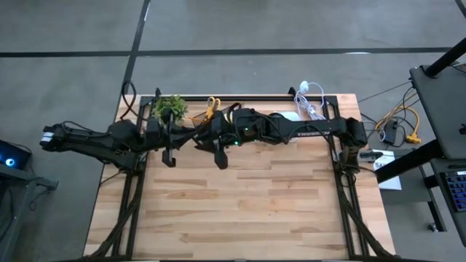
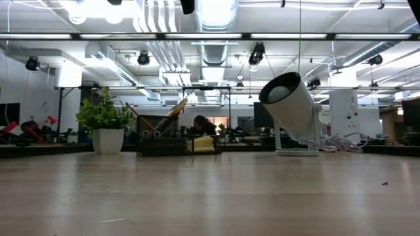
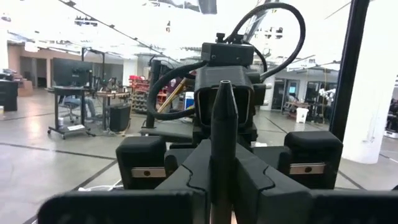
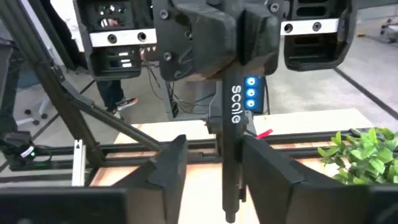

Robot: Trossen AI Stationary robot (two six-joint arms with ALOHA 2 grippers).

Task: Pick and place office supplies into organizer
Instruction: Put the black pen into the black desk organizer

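Over the back of the wooden table [image 1: 240, 211], the left arm [image 1: 95, 140] and the right arm [image 1: 313, 131] reached in from their own sides and met near the middle, above the back edge. The left gripper [image 3: 222, 182] was clenched on a dark pen [image 3: 222, 124], whose barrel stood up from between its closed fingers [image 3: 186, 180] in the left wrist view. In the right wrist view the same pen, with pale lettering along its barrel, hung down from the left gripper. It passed between the fingers [image 4: 168, 168] of the right gripper [image 4: 219, 171], which stood released, with a gap showing on each side of the barrel. The pen was therefore held in the air between the two grippers, gripped by the left one alone, and not in the organizer. The black organizer [image 2: 161, 145] sat at the back of the table, just beside a small potted plant [image 2: 105, 118]. Scissors with yellow handles [image 2: 177, 107] leaned up out of it, and a yellow sticky-note block [image 2: 202, 144] was at its other end. A tilted white cylinder on a stand [image 2: 292, 108] stood farther along the back edge, near a white coiled cable [image 1: 312, 102].
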